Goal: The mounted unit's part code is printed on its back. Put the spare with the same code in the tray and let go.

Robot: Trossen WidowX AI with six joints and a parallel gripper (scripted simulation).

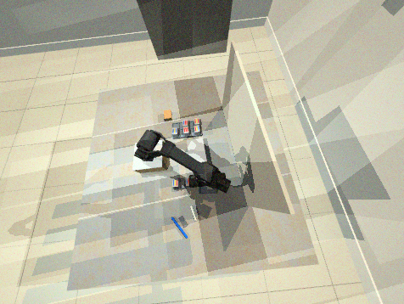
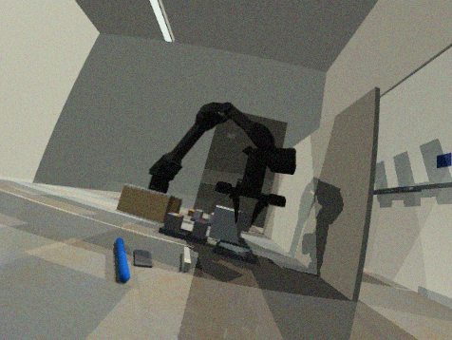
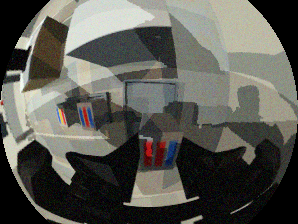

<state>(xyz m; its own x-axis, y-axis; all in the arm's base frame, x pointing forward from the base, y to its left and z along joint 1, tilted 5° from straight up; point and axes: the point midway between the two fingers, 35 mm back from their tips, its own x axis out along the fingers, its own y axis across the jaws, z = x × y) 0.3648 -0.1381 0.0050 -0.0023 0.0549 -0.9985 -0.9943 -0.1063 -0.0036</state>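
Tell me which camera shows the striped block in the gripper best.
The wrist view: the striped block sits centred between the dark fingers, red and blue stripes readable. The top view has it hidden by the arm. In the exterior view I cannot make it out.

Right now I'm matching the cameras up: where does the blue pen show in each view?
Top: the blue pen lies below centre, left of the middle, slanted.
Exterior: lower left, nearest the camera.
Wrist: not in it.
Shared landmark: the rack of striped spares, which shows in all three.
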